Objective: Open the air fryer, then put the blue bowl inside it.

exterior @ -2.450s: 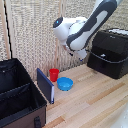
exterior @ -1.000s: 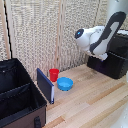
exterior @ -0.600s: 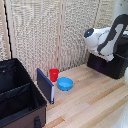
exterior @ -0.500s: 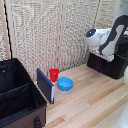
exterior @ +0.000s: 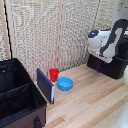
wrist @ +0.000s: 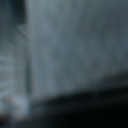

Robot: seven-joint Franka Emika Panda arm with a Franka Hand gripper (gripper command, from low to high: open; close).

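Arm held in front of the air fryer [exterior: 114, 64]
The blue bowl [exterior: 65, 83] is seen beside a red cup [exterior: 54, 74]; finger state cannot be told

Arm hides the air fryer [exterior: 116, 69]; wrist view blurred.

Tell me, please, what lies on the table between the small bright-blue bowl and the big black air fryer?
Only bare light wooden tabletop lies between the small bright-blue bowl and the big black air fryer, as the exterior view shows.
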